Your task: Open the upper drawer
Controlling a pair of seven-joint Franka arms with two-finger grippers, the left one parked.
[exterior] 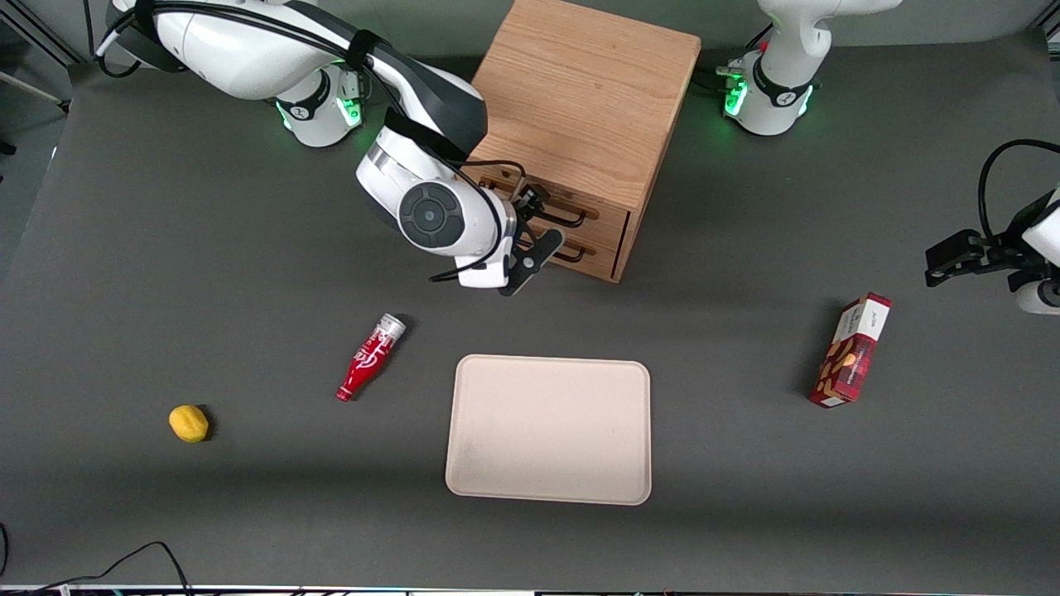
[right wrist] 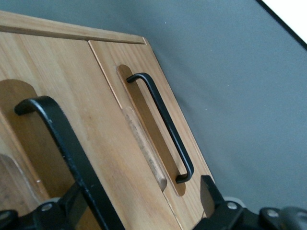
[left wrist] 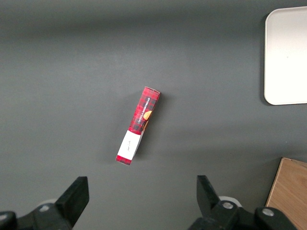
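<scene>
With the end effector (exterior: 530,228) right at the cabinet (exterior: 588,91) front, the upper drawer (exterior: 551,203) lies directly before it, shut. Its black handle (right wrist: 72,158) runs between the spread fingers (right wrist: 213,196), which grip nothing yet.

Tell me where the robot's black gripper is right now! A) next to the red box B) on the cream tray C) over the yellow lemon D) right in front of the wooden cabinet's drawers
D: the gripper sits right at the cabinet front, with the upper drawer's black handle between its open fingers.
</scene>
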